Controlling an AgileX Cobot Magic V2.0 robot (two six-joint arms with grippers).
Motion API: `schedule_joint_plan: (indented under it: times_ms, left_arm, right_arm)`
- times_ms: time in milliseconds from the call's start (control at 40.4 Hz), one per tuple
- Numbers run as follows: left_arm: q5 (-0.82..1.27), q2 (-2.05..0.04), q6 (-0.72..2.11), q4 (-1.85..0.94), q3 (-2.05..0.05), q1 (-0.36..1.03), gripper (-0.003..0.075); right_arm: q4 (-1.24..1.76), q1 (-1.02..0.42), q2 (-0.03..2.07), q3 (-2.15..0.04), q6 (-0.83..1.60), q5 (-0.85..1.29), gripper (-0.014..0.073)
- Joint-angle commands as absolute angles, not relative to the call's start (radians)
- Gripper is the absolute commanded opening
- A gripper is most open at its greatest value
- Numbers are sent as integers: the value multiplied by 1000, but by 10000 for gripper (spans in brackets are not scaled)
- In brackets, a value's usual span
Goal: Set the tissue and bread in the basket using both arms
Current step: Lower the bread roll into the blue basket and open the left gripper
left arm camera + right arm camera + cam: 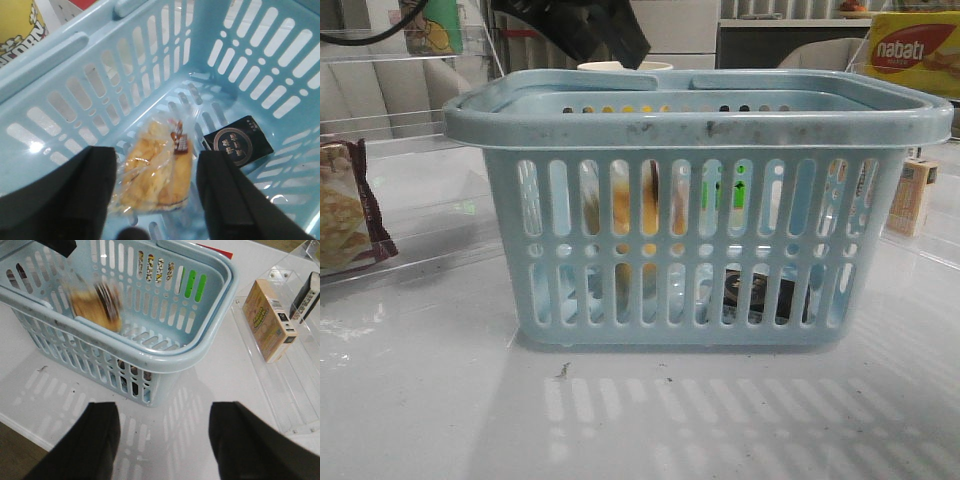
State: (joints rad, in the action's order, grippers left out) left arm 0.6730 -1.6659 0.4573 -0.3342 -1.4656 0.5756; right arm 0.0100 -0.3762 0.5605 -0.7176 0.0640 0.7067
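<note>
The light-blue basket (700,125) stands mid-table and also shows in the right wrist view (200,347). The black tissue packet (237,142) lies flat on the basket floor and shows through the slots (760,295). The bread in its clear bag (157,167) is blurred inside the basket, at mid height in the front view (630,215) and in the right wrist view (95,302). My left gripper (157,157) is open above the basket's inside (600,30), right over the bread and not touching it. My right gripper (165,412) is open and empty over the table beside the basket.
A maroon-edged cracker packet (345,205) lies in a clear tray at the left. A yellow nabati box (910,50) stands at the back right. A small tan box (270,320) and a dark item (305,295) sit in a clear tray (300,405) right of the basket.
</note>
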Motion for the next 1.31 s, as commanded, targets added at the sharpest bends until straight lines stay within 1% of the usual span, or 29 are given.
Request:
schedule_joint_plan:
  times_ms: [0,124,223,371,544,668,817,965,1213,1262,1287]
  left_arm:
    - [633,-1578,458,-361,-1496,579,505]
    - [697,-1490,458,-361,-1484,579,505]
    - [702,-1399,458,-361,-1433,579,505]
    - [702,-1244,458,-361,-1304,579,503]
    - [702,-1060,456,-359,-1152,579,442]
    - [705,-950,438,-351,-1049,579,433]
    - [707,-841,296,-249,-930,579,433]
    - [707,-757,181,-149,-838,579,433]
    - [703,-730,177,-142,-779,579,430]
    - [698,-730,177,-142,-777,579,410]
    - [698,-730,177,-142,-776,579,388]
  right_arm:
    - [0,-377,560,-742,70,630,507]
    - [0,-377,560,-742,70,630,507]
    - [0,-377,560,-742,70,630,507]
    - [0,-377,560,-742,70,630,507]
    - [0,-377,560,-742,70,630,507]
    - [0,-377,560,-742,70,630,507]
    - [0,-377,560,-742,70,630,507]
    - [0,-377,560,-742,70,633,507]
    - [-17,-377,560,-742,70,659,506]
    - [-27,-377,560,-742,70,674,493]
    - [-30,-377,560,-742,70,679,474]
